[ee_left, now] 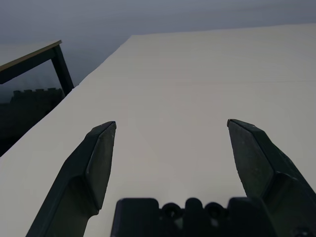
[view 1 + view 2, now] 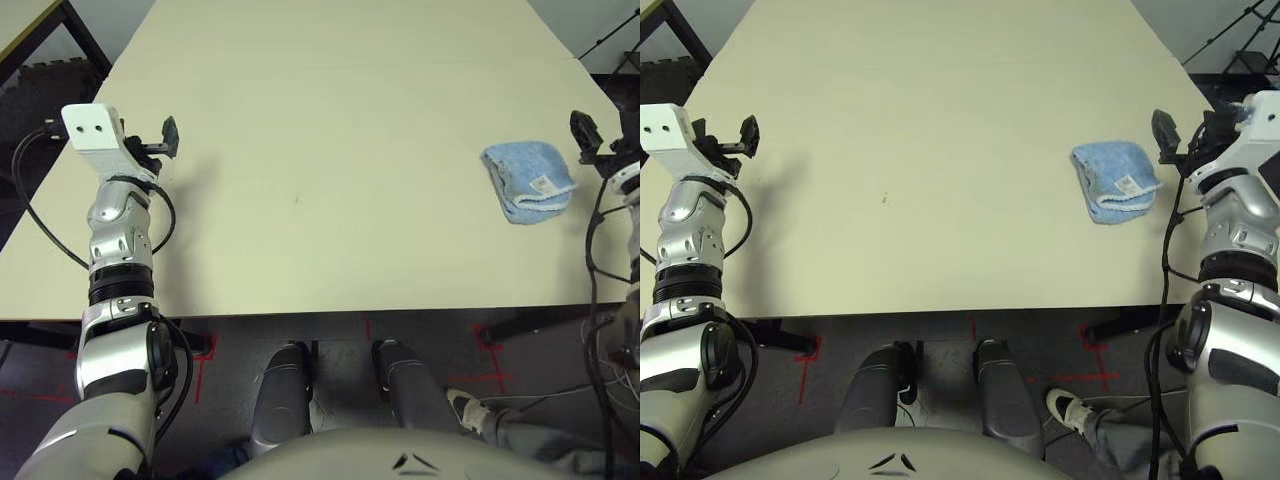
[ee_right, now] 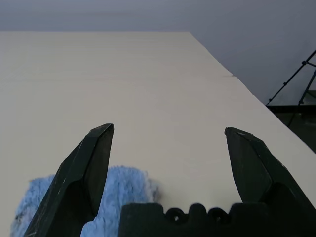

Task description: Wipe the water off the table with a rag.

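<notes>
rag [image 3: 94, 207] partly behind fingers [image 3: 86, 168], cut off

Light falls soft and even over my table [image 2: 330, 150], bright with no hard glare. My left arm [image 2: 118, 240] casts only a faint shadow. In my wrist views the fingers [image 1: 94, 168] at the lower frame are dark and slightly blurred, and the upper background dims to grey.

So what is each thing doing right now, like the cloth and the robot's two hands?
rag: folded, lying flat on the table, not held.
table: mostly dry, one tiny dark speck near the middle.
water: just that tiny speck, not wiped.
left gripper: open, holding nothing.
right gripper: open, holding nothing, beside the rag.
</notes>
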